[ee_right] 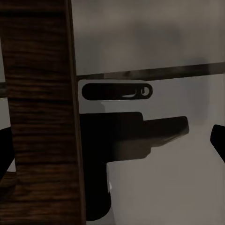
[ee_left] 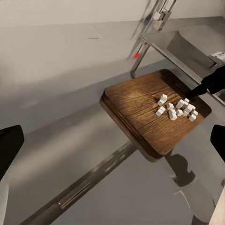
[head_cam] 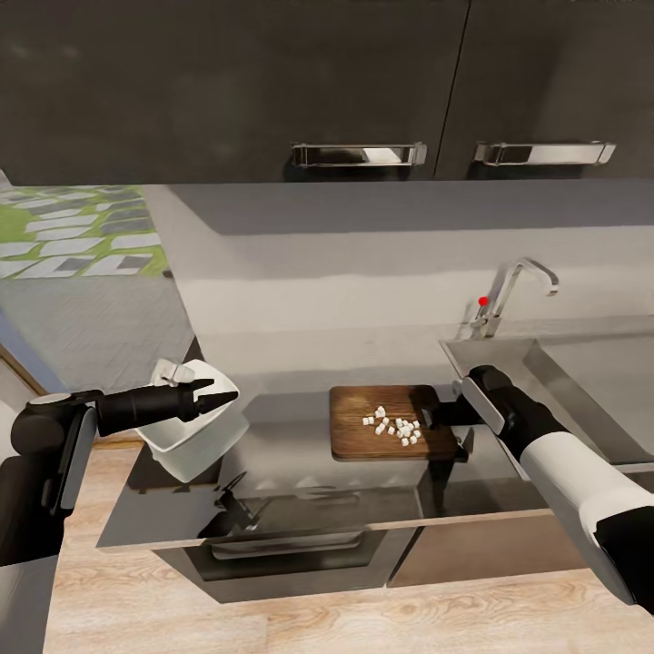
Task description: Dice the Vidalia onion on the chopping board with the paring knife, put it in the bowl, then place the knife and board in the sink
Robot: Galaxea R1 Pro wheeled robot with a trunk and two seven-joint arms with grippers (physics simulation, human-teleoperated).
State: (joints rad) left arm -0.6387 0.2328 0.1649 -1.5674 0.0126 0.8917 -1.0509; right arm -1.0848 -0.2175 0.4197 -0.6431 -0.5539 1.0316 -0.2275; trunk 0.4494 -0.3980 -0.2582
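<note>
No legible text or labels anywhere.

Kitchen: steel sink (head_cam: 581, 381) with chrome tap (head_cam: 509, 295) sat at 2 o'clock, grey countertop (head_cam: 291, 472) over an oven front (head_cam: 282, 545), dark wall cabinets (head_cam: 363, 82) at 12.

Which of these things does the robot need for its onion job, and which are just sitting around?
For the job: chopping board, diced onion, bowl, sink, countertop.

Just there: cabinet handles, wooden floor.
</note>
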